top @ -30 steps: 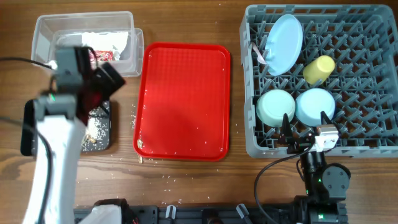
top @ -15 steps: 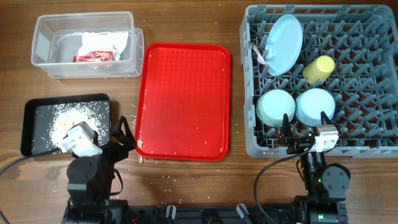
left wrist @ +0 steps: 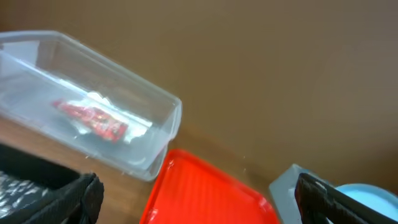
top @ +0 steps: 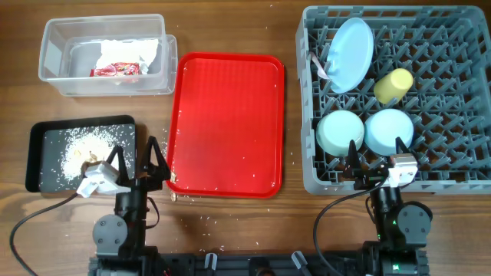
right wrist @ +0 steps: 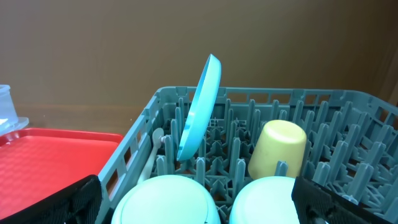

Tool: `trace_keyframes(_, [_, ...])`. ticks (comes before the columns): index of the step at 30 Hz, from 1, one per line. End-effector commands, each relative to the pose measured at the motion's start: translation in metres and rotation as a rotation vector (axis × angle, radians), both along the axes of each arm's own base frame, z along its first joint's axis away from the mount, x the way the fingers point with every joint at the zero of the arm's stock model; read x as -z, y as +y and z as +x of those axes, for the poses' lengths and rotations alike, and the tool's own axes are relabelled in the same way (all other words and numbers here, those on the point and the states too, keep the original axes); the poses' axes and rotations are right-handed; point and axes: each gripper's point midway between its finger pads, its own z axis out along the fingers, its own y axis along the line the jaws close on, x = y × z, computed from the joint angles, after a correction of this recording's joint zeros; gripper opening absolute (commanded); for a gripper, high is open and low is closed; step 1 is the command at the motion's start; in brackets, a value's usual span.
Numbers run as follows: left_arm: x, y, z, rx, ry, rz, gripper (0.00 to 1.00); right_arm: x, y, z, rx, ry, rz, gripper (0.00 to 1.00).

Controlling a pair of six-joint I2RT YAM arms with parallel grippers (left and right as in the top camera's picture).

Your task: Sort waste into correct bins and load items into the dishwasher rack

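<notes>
The grey dishwasher rack (top: 445,46) on the right holds a light blue plate (top: 349,54) standing on edge, a yellow-green cup (top: 393,84), a mint-green bowl (top: 340,132), a light blue bowl (top: 388,130) and a white spoon (top: 316,65). At the back left, the clear tub (top: 54,34) contains a napkin and a red wrapper (top: 116,70). Whitish crumbs (top: 84,147) lie in the black tray (top: 42,138). My left gripper (top: 134,156) stands open and empty near the front edge, between the black tray and the red tray. My right gripper (top: 376,152) is open and empty just in front of the bowls (right wrist: 165,199).
A red serving tray (top: 226,123) lies in the middle, bare apart from a few specks. Loose crumbs (top: 173,195) dot the wood near its front left corner. The left wrist view looks over the tub (left wrist: 93,81) and red tray (left wrist: 199,193) towards the rack.
The left arm has pulled back from over the bins to the front edge of the table. The black tray and tub are now uncovered. The right arm has stayed still.
</notes>
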Motion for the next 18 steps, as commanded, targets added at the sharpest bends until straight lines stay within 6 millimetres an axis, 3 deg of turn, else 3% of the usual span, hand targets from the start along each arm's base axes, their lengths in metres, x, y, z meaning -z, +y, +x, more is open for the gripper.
trace_keyframes(1, [0.011,-0.002,0.003,0.012,-0.011,0.016,1.00,-0.002,0.000,0.000,-0.004,-0.011,-0.018,1.00])
trace_keyframes(7, [0.013,-0.001,0.004,0.006,-0.025,0.019,1.00,-0.002,0.000,0.000,-0.004,-0.011,-0.018,1.00])
trace_keyframes(11, [0.045,-0.001,0.004,0.007,0.104,0.016,1.00,-0.002,0.000,0.000,-0.004,-0.011,-0.018,1.00])
trace_keyframes(18, [0.046,-0.006,0.004,0.036,0.106,0.020,1.00,-0.002,0.000,0.000,-0.004,-0.011,-0.018,1.00])
